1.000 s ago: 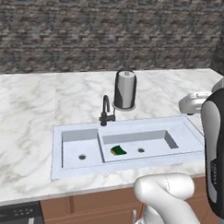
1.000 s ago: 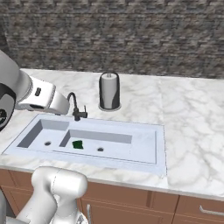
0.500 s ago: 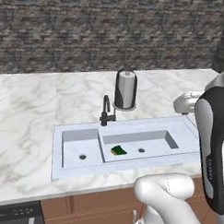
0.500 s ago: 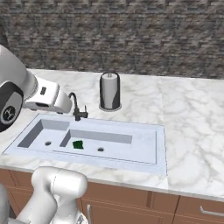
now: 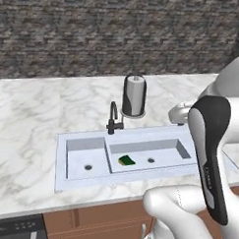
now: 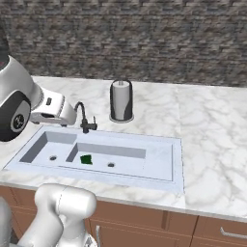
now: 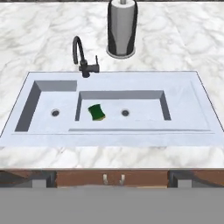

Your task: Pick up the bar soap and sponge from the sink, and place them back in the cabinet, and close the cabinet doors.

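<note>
Your sponge (image 7: pixel 96 112) lies flat in the wider basin of the sink (image 7: pixel 199 105), near its left wall, left of the drain. The black faucet (image 7: pixel 81 56) stands behind on the marble counter (image 7: pixel 39 39). Whether your claw is apart or together, you cannot tell.

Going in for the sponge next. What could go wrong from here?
1. The sponge lies close to the divider wall of the sink, left of the drain; a pincer finger may hit that wall.
2. The black faucet arches beside that basin and could catch the arm on a descent.
3. The sponge is small and flat on the basin floor, so a shallow grasp may slip.
</note>
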Motion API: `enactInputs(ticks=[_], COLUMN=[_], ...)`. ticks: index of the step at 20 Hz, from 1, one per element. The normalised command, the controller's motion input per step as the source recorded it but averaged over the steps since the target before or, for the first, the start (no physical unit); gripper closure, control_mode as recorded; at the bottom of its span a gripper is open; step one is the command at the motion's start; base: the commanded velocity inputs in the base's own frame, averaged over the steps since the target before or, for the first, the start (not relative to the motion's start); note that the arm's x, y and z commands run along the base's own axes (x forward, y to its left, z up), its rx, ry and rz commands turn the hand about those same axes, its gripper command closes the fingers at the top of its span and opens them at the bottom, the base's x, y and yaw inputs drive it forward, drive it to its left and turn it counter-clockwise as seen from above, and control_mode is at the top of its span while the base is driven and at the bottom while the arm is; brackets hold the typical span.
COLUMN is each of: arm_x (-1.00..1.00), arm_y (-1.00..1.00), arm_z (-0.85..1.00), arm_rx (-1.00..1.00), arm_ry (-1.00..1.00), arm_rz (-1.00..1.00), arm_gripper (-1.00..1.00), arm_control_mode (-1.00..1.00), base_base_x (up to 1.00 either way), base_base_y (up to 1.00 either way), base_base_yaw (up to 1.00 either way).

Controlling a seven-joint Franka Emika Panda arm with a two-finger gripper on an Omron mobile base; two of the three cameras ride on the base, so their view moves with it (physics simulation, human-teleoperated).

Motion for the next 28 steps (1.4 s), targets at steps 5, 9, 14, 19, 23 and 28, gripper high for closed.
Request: enactInputs(ticks=[5, 9, 14, 19, 23, 28], arm_x=[0.05, 0.10, 0.18, 0.21, 0.27, 0.35], arm_y=[0.09, 0.08, 0.08, 0.00, 0.00, 0.03], arm_z=[-0.16, -0.16, -0.21, -0.36, -0.45, -0.43], arm_rx=[0.01, 0.01, 0.00, 0.00, 0.00, 0.00], arm_ry=[0.14, 0.16, 0.15, 0.02, 0.00, 0.00], arm_rz=[0.05, 0.05, 0.04, 0.05, 0.04, 0.03], arm_gripper=[-1.00, -1.00, -1.00, -1.00, -1.00, -1.00], arm_control_mode=[-1.00, -1.00, -1.00, -1.00, -1.00, -1.00], base_base_x=[0.00, 0.00, 0.00, 0.00, 0.00, 0.00], base_base_y=[0.00, 0.00, 0.00, 0.00, 0.00, 0.00], base_base_yaw=[0.00, 0.00, 0.00, 0.00, 0.00, 0.00])
